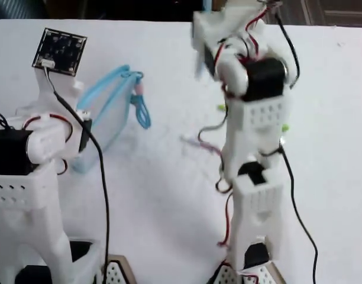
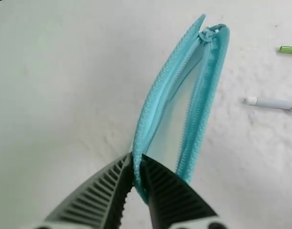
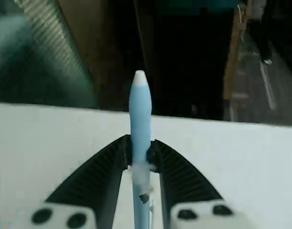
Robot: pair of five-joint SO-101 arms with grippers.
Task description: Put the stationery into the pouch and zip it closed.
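The light-blue pouch [image 1: 110, 109] lies on the white table at the left with its zip open. My left gripper [image 2: 138, 174] is shut on one edge of the pouch [image 2: 174, 119] at the near end of its mouth, and the opening gapes wide beyond it. My right gripper [image 3: 140, 152] is shut on a light-blue pen [image 3: 140, 109], which sticks out past the fingertips toward the table's far edge. The right arm [image 1: 252, 77] stands raised over the table's right half.
A green marker [image 2: 289, 49] and a pale grey pen [image 2: 272, 103] lie on the table to the right of the pouch. A blue strap [image 1: 142, 109] trails from the pouch's far end. The table's far edge [image 3: 241, 121] borders a dark room.
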